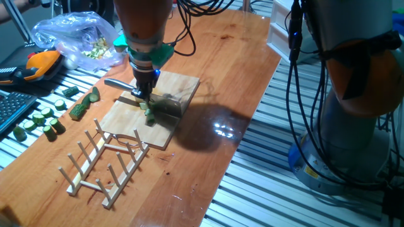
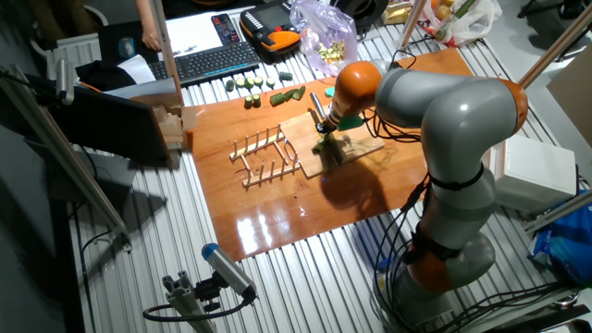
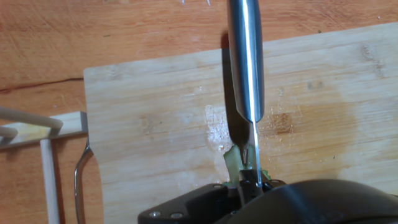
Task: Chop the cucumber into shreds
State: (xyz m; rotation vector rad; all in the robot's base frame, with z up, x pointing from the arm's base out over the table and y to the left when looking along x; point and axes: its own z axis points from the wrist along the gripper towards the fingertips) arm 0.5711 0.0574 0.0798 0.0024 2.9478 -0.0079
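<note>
My gripper [image 1: 144, 87] is shut on a knife, whose steel handle [image 1: 120, 84] sticks out to the left and whose dark blade [image 1: 169, 104] points right, low over the wooden cutting board [image 1: 184, 83]. The cucumber [image 1: 149, 115] is a small green bit on the board just under the gripper. In the hand view the handle [image 3: 245, 56] runs up the frame and the thin blade edge [image 3: 255, 146] comes down onto a pale-green cucumber strip [image 3: 232, 163] by the gripper [image 3: 250, 182]. From the other side the gripper [image 2: 324, 125] covers most of the cucumber.
A wooden dish rack [image 1: 107, 161] lies just in front of the board. Round cucumber slices [image 1: 39, 120] and a longer cucumber piece [image 1: 82, 107] sit at the table's left. A plastic bag [image 1: 79, 38], an orange tool [image 1: 38, 63] and a keyboard [image 2: 203, 60] lie beyond.
</note>
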